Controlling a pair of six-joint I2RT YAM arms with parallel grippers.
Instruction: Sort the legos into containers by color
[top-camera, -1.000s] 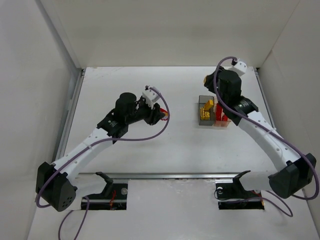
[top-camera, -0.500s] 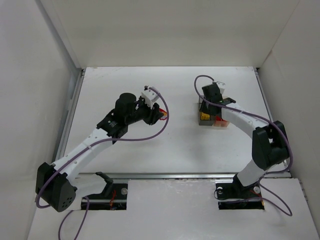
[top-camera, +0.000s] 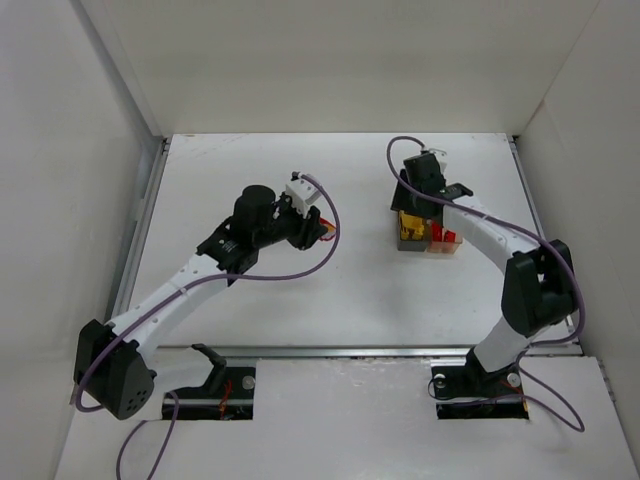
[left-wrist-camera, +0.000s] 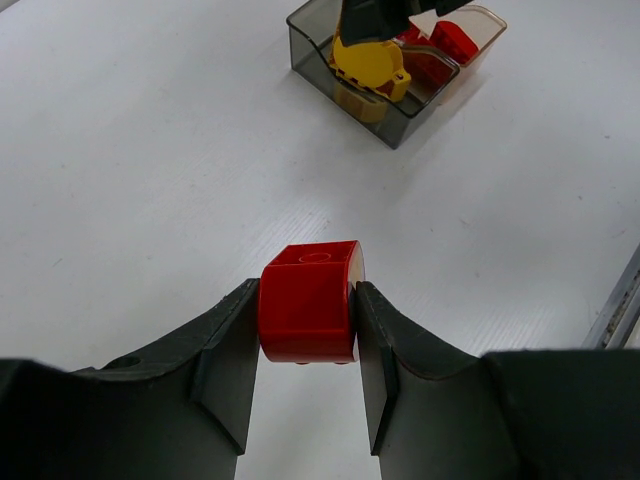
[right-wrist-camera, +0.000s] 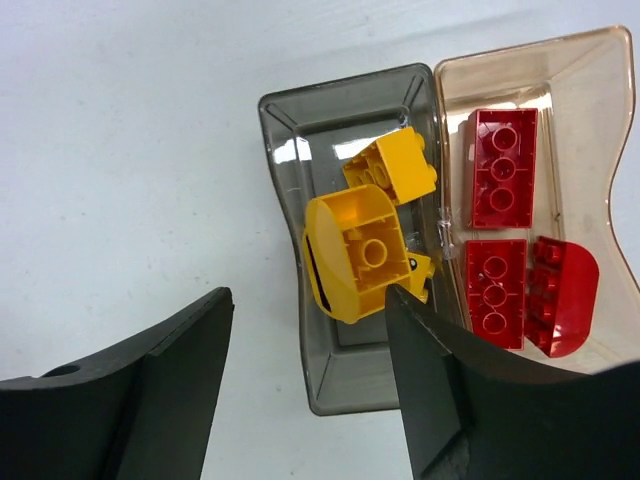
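My left gripper (left-wrist-camera: 306, 303) pinches a red brick (left-wrist-camera: 310, 272), centre frame; my right gripper (right-wrist-camera: 306, 310) gapes over the grey box (right-wrist-camera: 345, 378).

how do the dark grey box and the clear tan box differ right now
The dark grey plastic box holds only yellow bricks; the clear tan-tinted box holds only red bricks. The right gripper hangs open above the grey box, not the tan one. Both are oblong, open-topped and joined side by side.

White table (top-camera: 340, 300), plain white walls (top-camera: 330, 60) three sides, metal rail (top-camera: 350, 351) at near edge.
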